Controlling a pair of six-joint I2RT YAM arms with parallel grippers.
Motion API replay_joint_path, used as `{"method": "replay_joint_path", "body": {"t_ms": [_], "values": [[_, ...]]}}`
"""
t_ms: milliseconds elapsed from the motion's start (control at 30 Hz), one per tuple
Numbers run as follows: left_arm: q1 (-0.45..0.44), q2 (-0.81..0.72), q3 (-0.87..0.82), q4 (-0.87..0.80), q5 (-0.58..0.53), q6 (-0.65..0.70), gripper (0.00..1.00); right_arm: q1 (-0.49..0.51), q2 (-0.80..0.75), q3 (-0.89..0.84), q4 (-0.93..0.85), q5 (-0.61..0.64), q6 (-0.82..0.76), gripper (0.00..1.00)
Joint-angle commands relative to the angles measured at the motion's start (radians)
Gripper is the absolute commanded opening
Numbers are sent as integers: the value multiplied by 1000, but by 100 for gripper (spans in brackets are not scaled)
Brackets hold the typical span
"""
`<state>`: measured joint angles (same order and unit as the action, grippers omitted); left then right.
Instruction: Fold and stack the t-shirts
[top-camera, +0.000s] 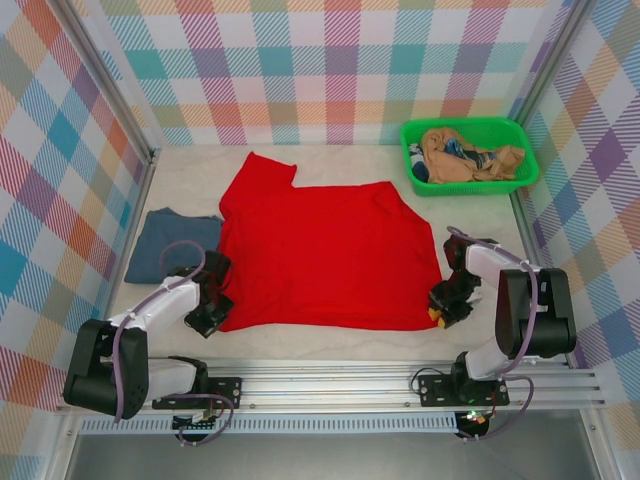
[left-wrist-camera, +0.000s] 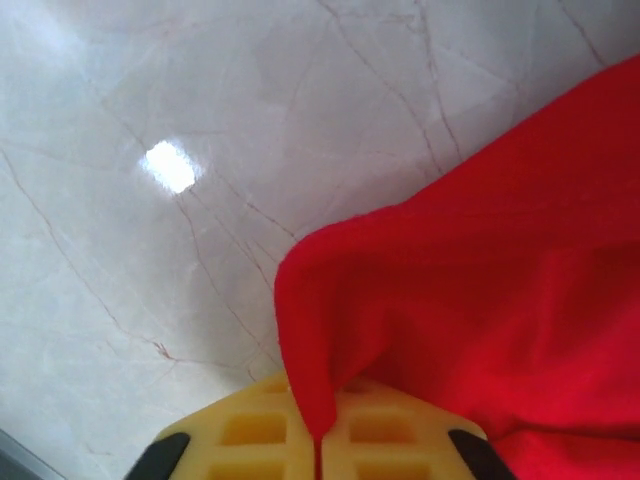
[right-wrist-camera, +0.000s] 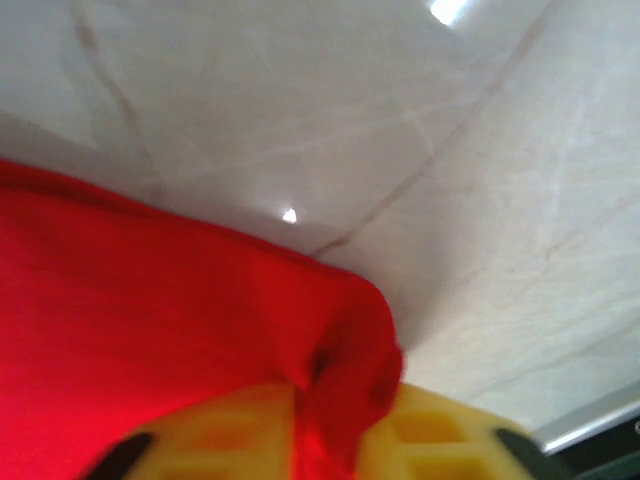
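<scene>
A large bright red t-shirt (top-camera: 325, 250) lies spread flat in the middle of the table. A folded slate-blue t-shirt (top-camera: 170, 243) rests to its left. My left gripper (top-camera: 212, 315) sits at the red shirt's near left corner, shut on a pinch of red cloth (left-wrist-camera: 330, 330) between its yellow pads (left-wrist-camera: 250, 430). At the near right corner my right gripper (top-camera: 443, 303) is closing on a bunched fold of the same shirt (right-wrist-camera: 350, 360), its yellow pads (right-wrist-camera: 440, 440) on either side of the cloth.
A green basket (top-camera: 468, 131) holding crumpled tan and blue clothes stands at the back right. Plaid walls enclose the table on three sides. A metal rail (top-camera: 330, 385) with both arm bases runs along the near edge.
</scene>
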<state>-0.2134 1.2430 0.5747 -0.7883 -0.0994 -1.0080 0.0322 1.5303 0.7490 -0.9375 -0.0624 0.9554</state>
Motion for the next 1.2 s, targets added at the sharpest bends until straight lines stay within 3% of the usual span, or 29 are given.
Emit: {"method": "replay_joint_path", "body": {"t_ms": [0,200,300,467,767,1000,1167], "values": [[5,-24,15,28,-32,-4,0,-2,-15,12,44,93,-12,2],[-6,-197,253,-165,-94,-5,0,60,-190,224,-36,143,-132,0],[-5,-206,446,-167,-147,11,0,110,-202,435,-75,157,-202,0],[0,-135,832,-106,-286,99,0,143,-200,797,-92,221,-277,0],[6,-6,1368,-17,-342,284,0,141,-203,1270,-49,311,-397,0],[50,203,1682,-56,-220,309,0,126,-98,1475,-64,281,-411,0],[153,345,1741,-40,-41,237,0,96,20,1531,3,181,-397,0]]}}
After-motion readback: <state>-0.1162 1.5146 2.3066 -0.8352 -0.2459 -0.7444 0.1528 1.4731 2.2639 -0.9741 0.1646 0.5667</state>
